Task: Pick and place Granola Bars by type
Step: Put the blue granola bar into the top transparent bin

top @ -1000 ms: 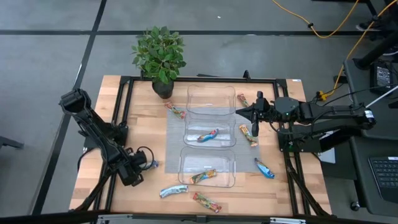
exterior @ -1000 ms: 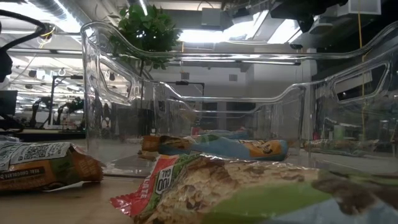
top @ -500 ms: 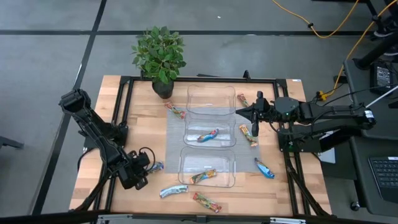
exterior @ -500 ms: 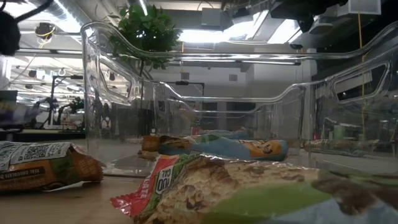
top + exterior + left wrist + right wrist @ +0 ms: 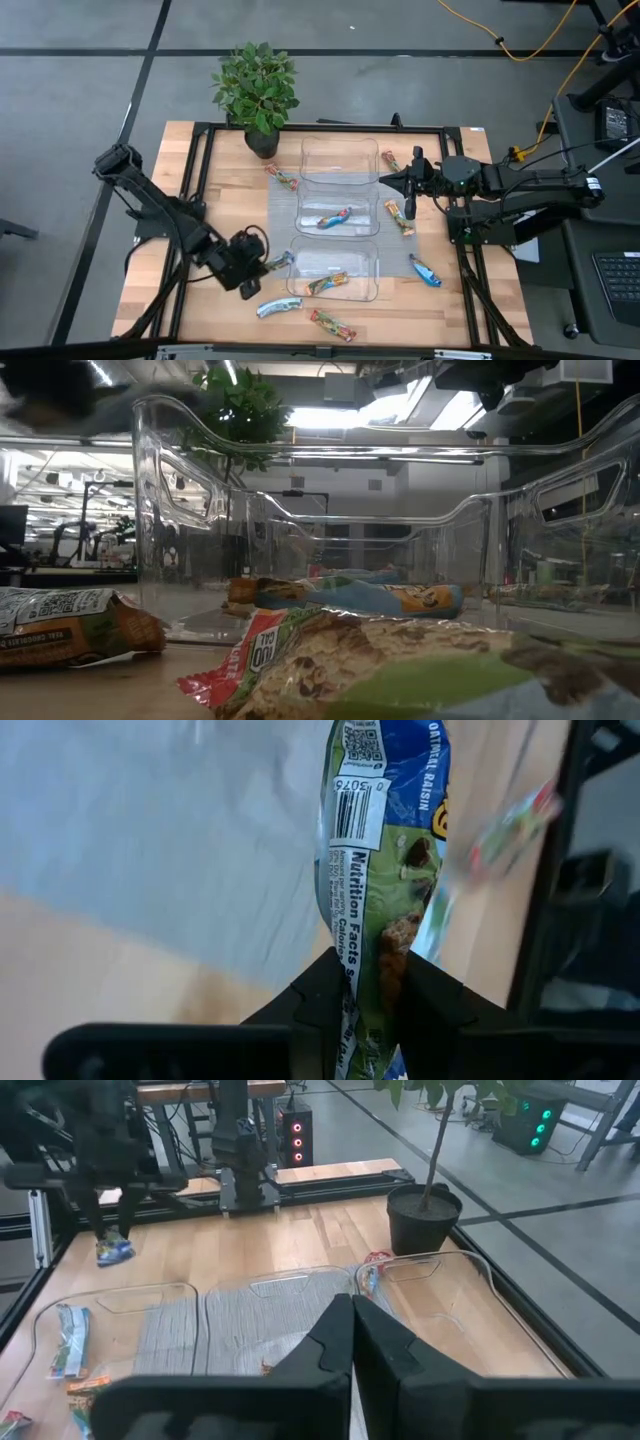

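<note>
Your left gripper [image 5: 266,264] has swung in from the table's left side toward the trays, carrying its bar along. Its fingers are pinched on a blue-silver oatmeal raisin granola bar [image 5: 385,870], now just beside the left wall of the nearest clear tray [image 5: 296,250]. Your right gripper [image 5: 392,181] waits beside the middle tray [image 5: 372,205], fingers fully closed, holding nothing.

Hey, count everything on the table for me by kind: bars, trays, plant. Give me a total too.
Bars: 9, one of them held by the left gripper
Trays: 3
Plant: 1
Total: 13
</note>
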Controlling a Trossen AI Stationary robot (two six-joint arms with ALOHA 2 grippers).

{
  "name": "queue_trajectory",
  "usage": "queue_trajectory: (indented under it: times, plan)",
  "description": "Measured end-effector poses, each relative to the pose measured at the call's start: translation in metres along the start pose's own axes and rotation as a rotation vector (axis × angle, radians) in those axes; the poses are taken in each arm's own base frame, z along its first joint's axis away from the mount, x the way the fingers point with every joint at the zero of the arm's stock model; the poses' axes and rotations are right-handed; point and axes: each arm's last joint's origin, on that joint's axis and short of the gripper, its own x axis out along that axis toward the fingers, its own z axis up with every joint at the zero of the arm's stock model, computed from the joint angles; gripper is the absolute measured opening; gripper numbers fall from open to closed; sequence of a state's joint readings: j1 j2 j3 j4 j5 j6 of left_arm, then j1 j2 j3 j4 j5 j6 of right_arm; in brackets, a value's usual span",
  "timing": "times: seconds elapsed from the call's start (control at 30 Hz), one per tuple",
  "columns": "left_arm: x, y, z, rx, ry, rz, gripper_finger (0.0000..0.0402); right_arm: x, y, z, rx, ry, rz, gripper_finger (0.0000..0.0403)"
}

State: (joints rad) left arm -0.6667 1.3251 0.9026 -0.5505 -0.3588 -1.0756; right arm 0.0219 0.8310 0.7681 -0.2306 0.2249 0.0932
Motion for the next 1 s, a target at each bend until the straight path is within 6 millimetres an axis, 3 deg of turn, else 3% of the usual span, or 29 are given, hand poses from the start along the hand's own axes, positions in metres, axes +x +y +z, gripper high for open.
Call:
queue_trajectory:
  times: [0.43,0.67,1.0]
  plan:
    - [-0.035,0.000,0.116,0.091,-0.238,-0.045,0.0066,0.000,0.000,0.000,0.003,0.000,0.000,0.0008]
    - [-0.050,0.026,0.164,0.052,-0.285,-0.066,0.0066,0.000,0.000,0.000,0.003,0.000,0.000,0.0008]
    - [-0.057,0.060,0.226,0.055,-0.336,0.079,0.0065,0.000,0.000,0.000,-0.035,-0.001,-0.003,0.0008]
